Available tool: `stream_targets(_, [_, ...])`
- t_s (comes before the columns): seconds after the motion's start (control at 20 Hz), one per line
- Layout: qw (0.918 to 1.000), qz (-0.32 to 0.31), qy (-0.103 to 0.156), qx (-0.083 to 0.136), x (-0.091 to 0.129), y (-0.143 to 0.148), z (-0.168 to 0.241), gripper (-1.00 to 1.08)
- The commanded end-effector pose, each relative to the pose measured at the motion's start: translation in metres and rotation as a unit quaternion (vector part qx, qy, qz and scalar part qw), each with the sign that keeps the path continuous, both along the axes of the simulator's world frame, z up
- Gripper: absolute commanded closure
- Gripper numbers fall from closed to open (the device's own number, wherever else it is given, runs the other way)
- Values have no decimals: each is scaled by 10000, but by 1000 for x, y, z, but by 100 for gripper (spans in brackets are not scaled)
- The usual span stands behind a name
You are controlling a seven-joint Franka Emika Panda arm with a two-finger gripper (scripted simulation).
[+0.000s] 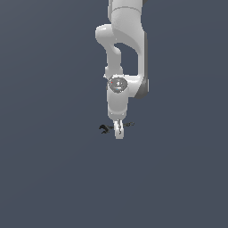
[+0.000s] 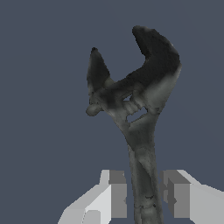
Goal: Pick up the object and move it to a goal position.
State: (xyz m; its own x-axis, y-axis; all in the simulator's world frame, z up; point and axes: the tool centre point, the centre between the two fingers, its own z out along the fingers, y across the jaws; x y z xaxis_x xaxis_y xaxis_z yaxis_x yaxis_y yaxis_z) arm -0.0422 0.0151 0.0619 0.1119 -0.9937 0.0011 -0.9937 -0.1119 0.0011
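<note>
The object (image 2: 138, 113) is a small adjustable wrench, dark grey-black, with a forked head and a slim straight handle. In the exterior view it (image 1: 105, 129) is held up in the air, crosswise in the hand (image 1: 118, 132), its head pointing to the exterior view's left and its handle end showing on the right.

The hand is closed on the handle. In the wrist view the two fingers (image 2: 114, 192) stand on either side of the handle with no gaps visible, so the hand is closed and gripping.

Handling, as judged:
- Rigid metal; it will not bend or crush under finger pressure
- Light for the arm, but head-heavy, so a grip far down the handle may let the head sag or swing
- Smooth, thin handle; slip or twist between the pads is the main risk
- Best hold: across the handle's flat sides, close to the head, fingers square to the handle
</note>
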Motion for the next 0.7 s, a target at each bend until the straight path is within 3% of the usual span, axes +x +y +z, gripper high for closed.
stream_targets(0.0, [10000,1,-3,-2,10,13,17,108])
stream_targets(0.65, [10000,11,-5,0,34,43,56,108])
